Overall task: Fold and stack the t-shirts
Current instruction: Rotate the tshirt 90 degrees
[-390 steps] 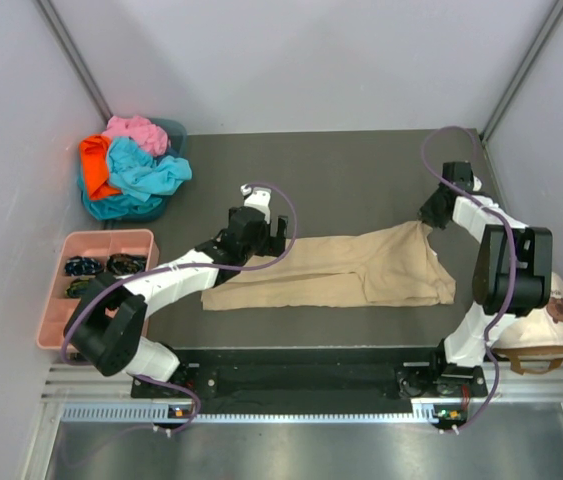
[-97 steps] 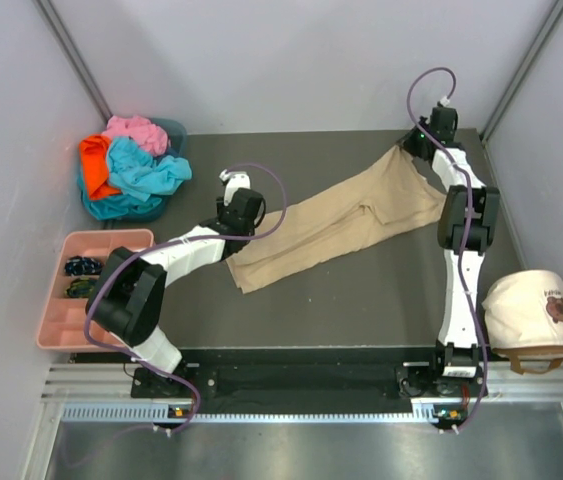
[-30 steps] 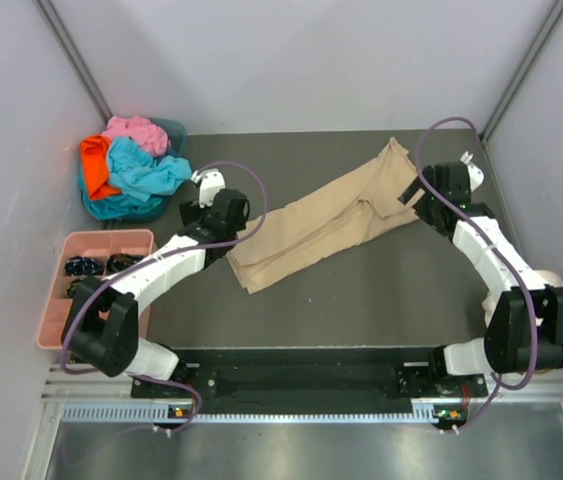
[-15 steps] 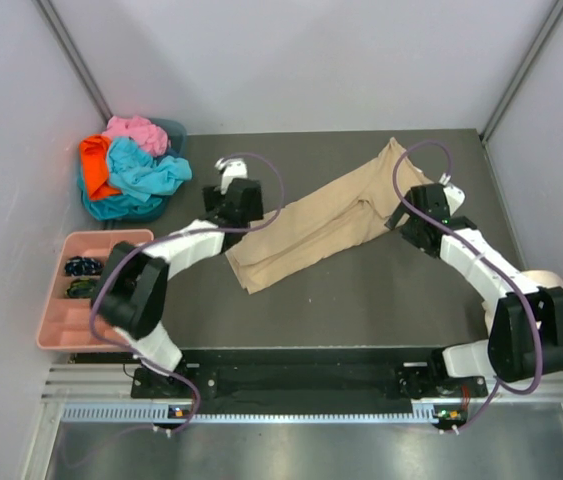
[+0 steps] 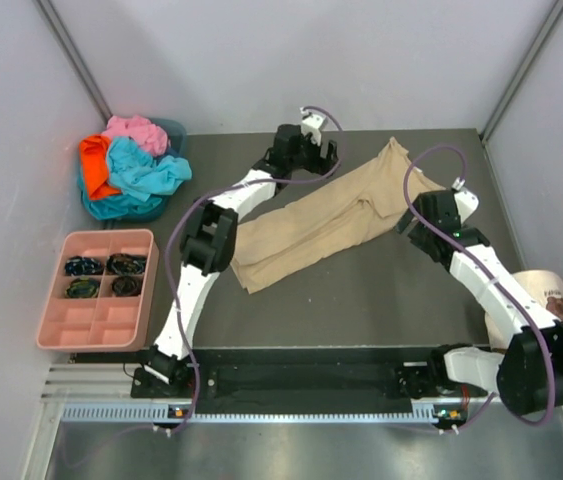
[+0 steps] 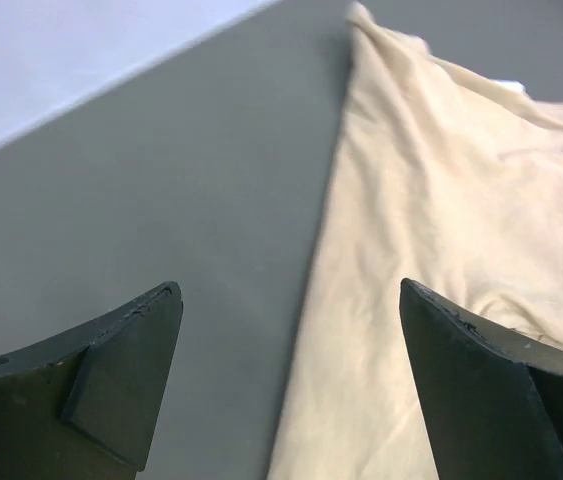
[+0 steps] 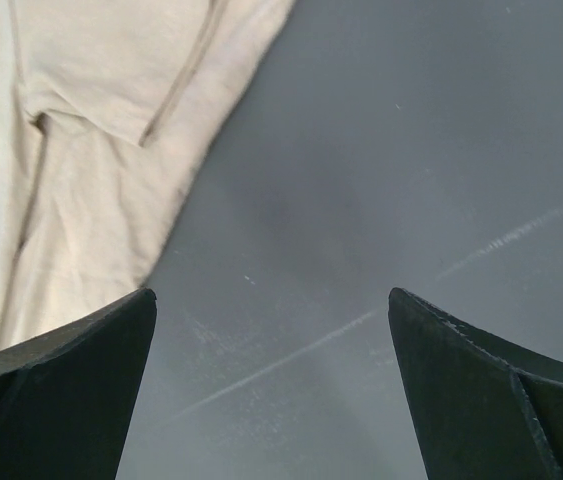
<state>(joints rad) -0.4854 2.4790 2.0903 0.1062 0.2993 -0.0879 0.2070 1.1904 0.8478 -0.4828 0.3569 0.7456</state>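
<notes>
Soft and light, the tan shirt (image 5: 331, 225) lies on the surface (image 5: 361, 310), slanting lengthwise from near left to far right — best pinched at a corner or hem. The right hand (image 5: 413, 218) by its right end and the left hand (image 5: 299, 152) at its far edge both gape empty — other shirts (image 5: 131, 160) heaped far left.

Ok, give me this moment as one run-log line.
tan t-shirt: lying diagonal, not held | left tool: open, empty, at its far edge | right tool: open, empty, beside its right side | other shirts: piled far left
</notes>
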